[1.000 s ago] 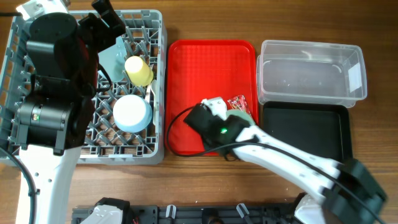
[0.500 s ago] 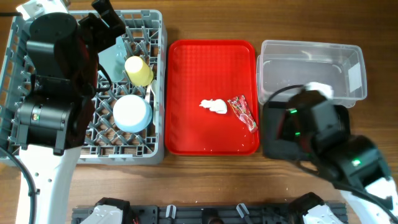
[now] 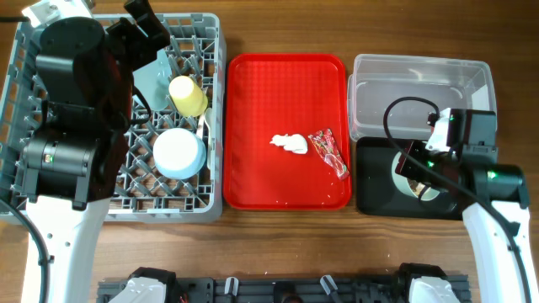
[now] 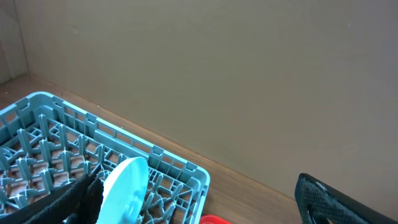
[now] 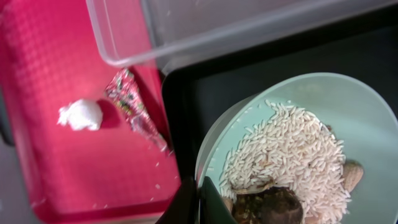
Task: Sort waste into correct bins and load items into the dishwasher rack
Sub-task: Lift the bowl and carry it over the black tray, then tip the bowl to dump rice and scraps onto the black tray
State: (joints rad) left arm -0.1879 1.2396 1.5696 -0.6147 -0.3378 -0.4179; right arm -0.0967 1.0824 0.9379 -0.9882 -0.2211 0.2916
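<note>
right end effector point(image 5: 198, 199): pinching rice bowl point(image 5: 373, 118) rim | above black tray point(image 5: 211, 93), likely for dumping scraps point(image 5: 286, 155) | left end effector point(image 4: 198, 202): splayed

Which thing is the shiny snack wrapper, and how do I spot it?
Find the flat red plastic serving tray in the middle of the table. Near its right edge lies the small shiny red snack wrapper, long and crinkly, unlike the round crumpled white tissue just left of it.

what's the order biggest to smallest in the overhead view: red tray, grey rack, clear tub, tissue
1. grey rack, clearly the largest
2. red tray
3. clear tub
4. tissue, by far the smallest
</note>
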